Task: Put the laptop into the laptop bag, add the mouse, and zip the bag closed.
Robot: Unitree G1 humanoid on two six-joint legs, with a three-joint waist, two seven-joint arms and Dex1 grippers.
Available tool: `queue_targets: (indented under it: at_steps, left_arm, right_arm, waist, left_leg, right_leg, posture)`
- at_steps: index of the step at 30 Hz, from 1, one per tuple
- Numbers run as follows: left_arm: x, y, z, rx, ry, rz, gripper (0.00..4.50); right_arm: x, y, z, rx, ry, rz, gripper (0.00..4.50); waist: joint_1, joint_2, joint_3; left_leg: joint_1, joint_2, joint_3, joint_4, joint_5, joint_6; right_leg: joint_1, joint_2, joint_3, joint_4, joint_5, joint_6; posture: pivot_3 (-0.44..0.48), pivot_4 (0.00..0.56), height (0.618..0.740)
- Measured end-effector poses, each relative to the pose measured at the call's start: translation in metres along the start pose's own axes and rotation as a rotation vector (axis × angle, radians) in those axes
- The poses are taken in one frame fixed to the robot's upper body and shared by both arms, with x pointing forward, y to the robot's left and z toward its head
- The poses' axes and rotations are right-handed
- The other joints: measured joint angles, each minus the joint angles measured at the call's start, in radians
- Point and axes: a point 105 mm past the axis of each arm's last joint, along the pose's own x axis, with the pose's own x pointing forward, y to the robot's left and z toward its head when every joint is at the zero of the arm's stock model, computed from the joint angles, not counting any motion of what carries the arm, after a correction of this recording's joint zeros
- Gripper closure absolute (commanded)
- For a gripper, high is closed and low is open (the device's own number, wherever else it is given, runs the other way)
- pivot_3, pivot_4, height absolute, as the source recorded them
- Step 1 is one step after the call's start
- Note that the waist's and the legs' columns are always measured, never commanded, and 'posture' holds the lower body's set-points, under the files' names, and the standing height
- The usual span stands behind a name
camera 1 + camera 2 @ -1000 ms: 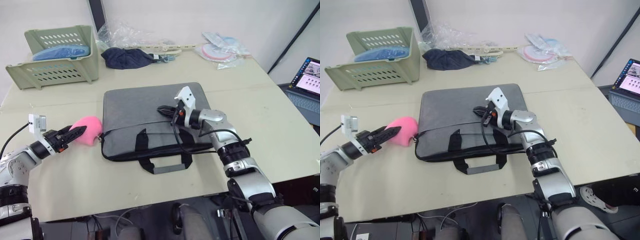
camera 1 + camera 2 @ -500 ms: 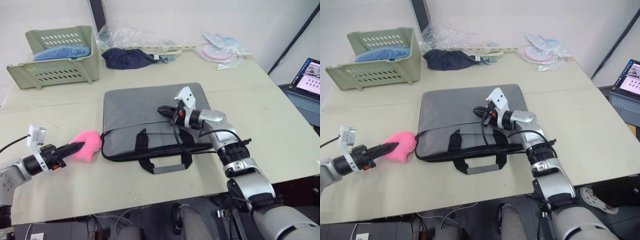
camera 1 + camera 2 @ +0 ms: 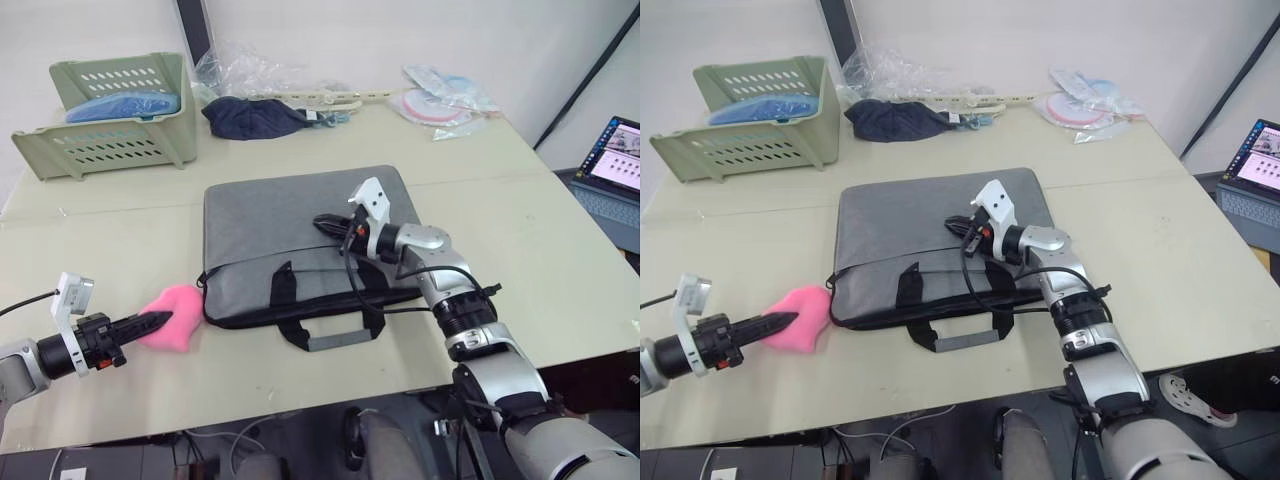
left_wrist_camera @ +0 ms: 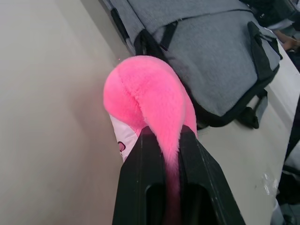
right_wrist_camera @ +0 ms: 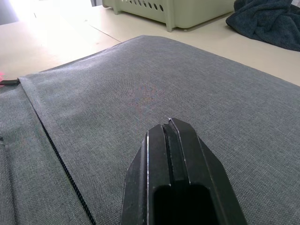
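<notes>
1. Grey bag (image 3: 300, 240) flat mid-table (image 3: 120, 230), handles toward the near edge.
2. Pink pompom (image 3: 172, 303) just left of the bag's near-left corner, pinched by left gripper (image 3: 160, 320), fur squeezed between the fingers (image 4: 145, 154).
3. Right gripper (image 3: 325, 222) low over the bag's top panel, fingers (image 5: 171, 140) pressed together, pinching nothing.
4. Green basket (image 3: 110, 105) and blue cloth (image 3: 250, 115) along the far edge.

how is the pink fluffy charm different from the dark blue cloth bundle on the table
The pink fluffy pompom charm lies near the table's front edge, pinched in the left gripper; the dark blue cloth bundle lies untouched at the back, beside the green basket. The charm is bright and furry; the bundle is dark and crumpled. Both look soft.
</notes>
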Motion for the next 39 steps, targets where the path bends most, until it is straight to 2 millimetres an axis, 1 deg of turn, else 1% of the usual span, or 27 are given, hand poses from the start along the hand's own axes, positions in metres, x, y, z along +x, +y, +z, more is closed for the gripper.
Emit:
queue_targets:
  at_steps: [3, 13, 14, 18, 22, 28, 33, 39]
  left_arm:
    - [0.0, -0.006, -0.004, -0.007, 0.017, -0.016, 4.47]
    - [-0.002, -0.014, -0.013, -0.021, 0.059, -0.043, 4.47]
    - [-0.003, -0.015, -0.016, -0.03, 0.067, -0.048, 4.47]
    - [-0.005, -0.021, -0.022, -0.037, 0.094, -0.069, 4.47]
    - [-0.008, -0.033, -0.032, -0.054, 0.13, -0.103, 4.47]
    - [-0.007, -0.04, -0.036, -0.05, 0.148, -0.124, 4.47]
    - [-0.002, -0.044, -0.038, -0.047, 0.145, -0.141, 4.47]
    - [0.012, -0.05, -0.041, -0.053, 0.134, -0.184, 4.47]
  right_arm:
    - [0.0, 0.0, 0.0, 0.0, 0.0, 0.0, 4.5]
    - [0.0, 0.0, 0.0, 0.0, 0.0, 0.0, 4.5]
    - [0.0, 0.0, 0.0, 0.0, 0.0, 0.0, 4.5]
    - [0.0, 0.0, 0.0, 0.0, 0.0, 0.0, 4.5]
    - [0.001, 0.001, 0.0, 0.003, -0.001, 0.003, 4.5]
    - [0.003, 0.001, 0.0, 0.008, 0.0, 0.006, 4.5]
    - [0.004, 0.002, 0.0, 0.01, -0.002, 0.008, 4.5]
    - [0.004, 0.002, 0.0, 0.011, -0.001, 0.007, 4.5]
  waist:
    - [0.0, 0.0, 0.0]
    - [0.001, 0.0, 0.0]
    - [0.0, 0.0, 0.0]
    - [0.0, 0.0, 0.0]
    - [0.001, 0.0, 0.0]
    - [-0.001, 0.001, 0.0]
    - [0.0, 0.001, 0.0]
    - [0.001, 0.003, -0.001]
  left_leg:
    - [0.0, 0.0, -0.001, 0.0, 0.0, 0.0]
    - [0.0, 0.0, -0.001, 0.0, 0.0, 0.0]
    - [0.0, 0.0, -0.001, -0.001, 0.0, 0.0]
    - [0.0, 0.0, -0.001, -0.001, 0.0, 0.0]
    - [0.0, 0.001, -0.002, -0.001, 0.0, -0.001]
    - [0.001, 0.001, -0.002, -0.001, -0.001, -0.001]
    - [0.001, 0.001, -0.002, -0.001, -0.001, -0.001]
    - [0.001, 0.001, -0.002, -0.001, -0.001, -0.001]
  right_leg:
    - [0.0, 0.0, 0.0, 0.0, 0.0, 0.0]
    - [0.0, 0.0, 0.0, 0.0, -0.001, -0.001]
    - [0.0, 0.0, 0.0, 0.0, -0.001, -0.001]
    - [0.0, 0.0, 0.0, 0.0, -0.001, -0.002]
    - [0.0, 0.0, 0.001, -0.001, -0.001, -0.002]
    - [0.0, 0.0, 0.002, -0.001, -0.002, -0.003]
    - [0.0, 0.0, 0.002, -0.001, -0.002, -0.003]
    - [0.0, 0.0, 0.002, -0.001, -0.002, -0.003]
  posture:
    - [0.0, 0.15, 0.74]
    - [0.0, 0.15, 0.74]
    - [0.0, 0.15, 0.74]
    - [0.0, 0.15, 0.74]
    - [0.0, 0.15, 0.74]
    - [0.0, 0.15, 0.74]
    - [0.0, 0.15, 0.74]
    - [0.0, 0.15, 0.74]
